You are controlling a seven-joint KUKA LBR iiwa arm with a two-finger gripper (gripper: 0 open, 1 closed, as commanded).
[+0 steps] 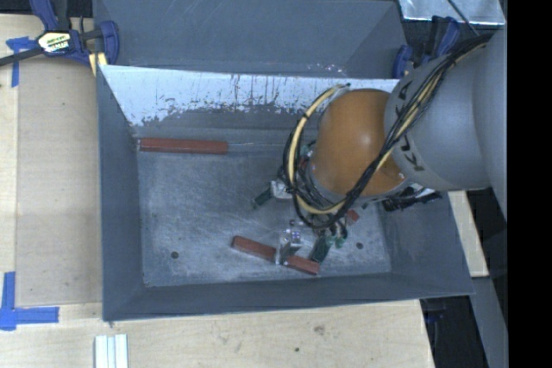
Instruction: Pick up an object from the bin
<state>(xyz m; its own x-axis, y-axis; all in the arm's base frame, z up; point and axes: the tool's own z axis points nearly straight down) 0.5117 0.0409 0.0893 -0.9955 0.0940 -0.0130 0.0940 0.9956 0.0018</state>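
Gripper (296, 246), open or shut I cannot tell, sits low just beside a reddish-brown stick (254, 248); centre across it before closing.

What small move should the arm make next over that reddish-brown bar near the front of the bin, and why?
Probably shift toward the front to centre across the bar, then settle down and grip: the gripper sits off to the back side of the reddish-brown bar, which lies flat on the bin floor, both ends showing either side of it.
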